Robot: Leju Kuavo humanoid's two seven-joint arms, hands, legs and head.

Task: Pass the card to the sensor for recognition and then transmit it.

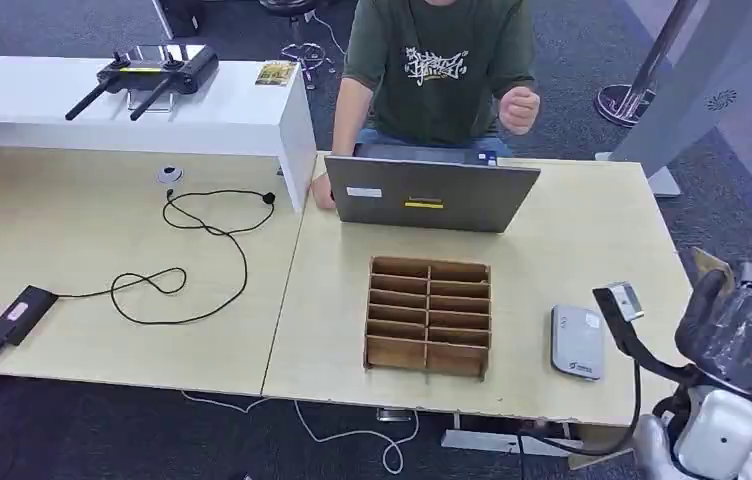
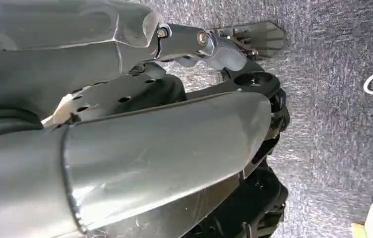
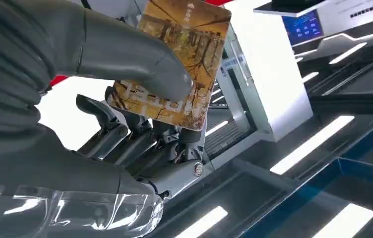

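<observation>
Pinching a card (image 3: 174,64) with brownish-gold artwork between the thick grey thumb and the darker fingers (image 3: 140,139) of the right hand (image 3: 125,114), thumb pressed flat on the printed face, fingers curled behind it. Card tilted and held up in the air, well clear of the table, with bright ceiling lights and a white kiosk with a blue screen (image 3: 301,25) behind it in the right wrist view. Same hand poking in at the lower right of the head view (image 1: 742,320), raised beside the table's right end, card edge just peeking out near the top of it.

Grey card sensor (image 1: 578,341) lying flat on the light wood table (image 1: 592,230), near the front edge, just left of that arm. Wooden divided organizer box (image 1: 428,315) sitting left of the sensor, compartments looking bare. Open laptop (image 1: 430,195) further back, lid facing the camera, with a person in a dark green t-shirt (image 1: 439,70) seated behind it, one fist raised.

Left hand (image 2: 254,79) hanging down over grey carpet in the left wrist view; can't really tell how its fingers sit.

Over on the left table: black power adapter (image 1: 20,313) with a looping cable (image 1: 187,260), and a white shelf carrying a black remote controller and another small card (image 1: 276,73).
</observation>
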